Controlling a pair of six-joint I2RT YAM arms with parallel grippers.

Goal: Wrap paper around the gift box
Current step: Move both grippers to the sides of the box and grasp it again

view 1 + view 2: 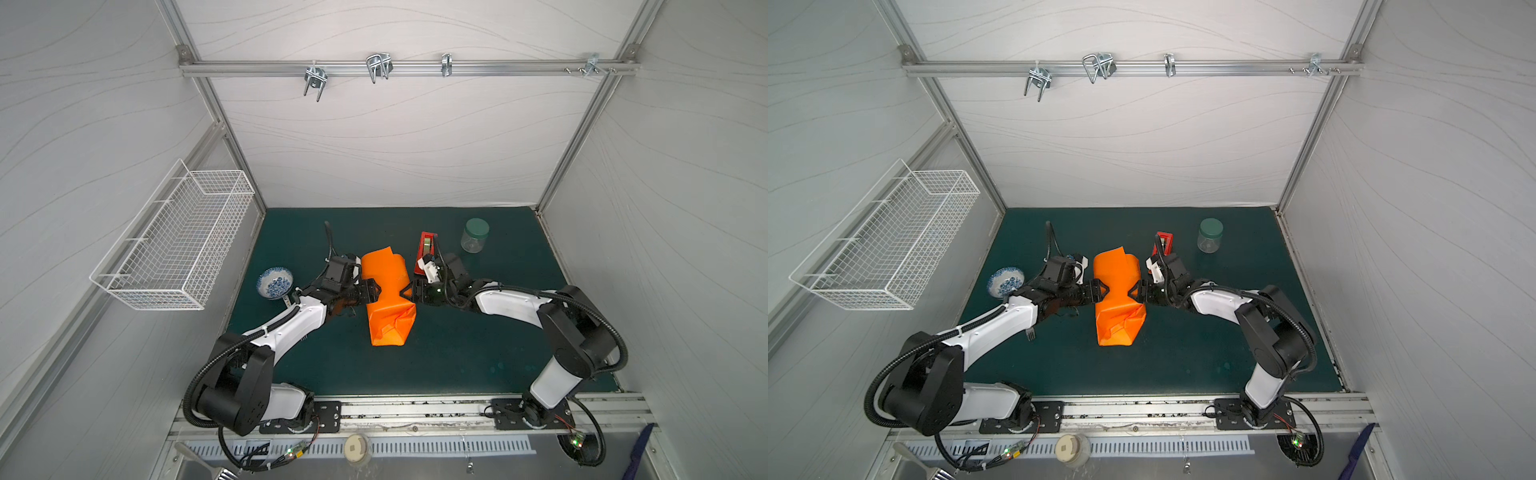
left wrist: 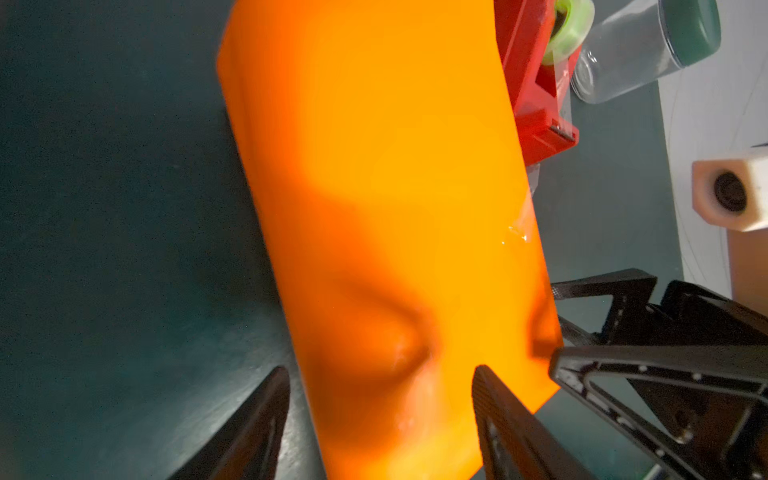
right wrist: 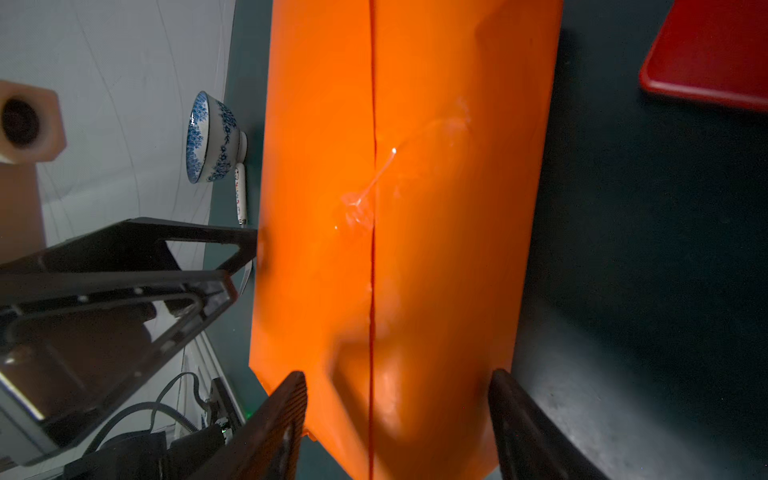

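Fingers (image 2: 266, 419) spread wide on each side of the paper (image 2: 395, 166)

Closest in the left wrist view is the left gripper (image 2: 380, 370). Its two black fingers stand well apart with the orange sheet between and beyond them, nothing clamped. The right gripper (image 3: 397, 374) looks the same in the right wrist view: fingers (image 3: 286, 415) wide, tips at the bundle's side, no grip seen.

In both top views the left gripper (image 1: 375, 289) and right gripper (image 1: 1136, 291) face each other across the paper (image 1: 390, 320). Their tips touch its two long sides where the bundle looks pinched narrow.

The paper lies on the middle of the green mat (image 1: 457, 353), folded into a long tube. Its near end is creased and folded over, and its far end has a loose flap. A seam runs along the top, crossed by a clear glossy tape strip (image 3: 361, 199). No view shows the gift box, so whether it sits inside the wrap cannot be told.

- red tape dispenser (image 1: 426, 249): just beside the paper's far right side, behind the right wrist
- green-lidded clear jar (image 1: 473, 236): further right, apart
- blue-white bowl (image 1: 274, 282): left of the left arm, near the mat's edge
- white wire basket (image 1: 174, 249): on the left wall
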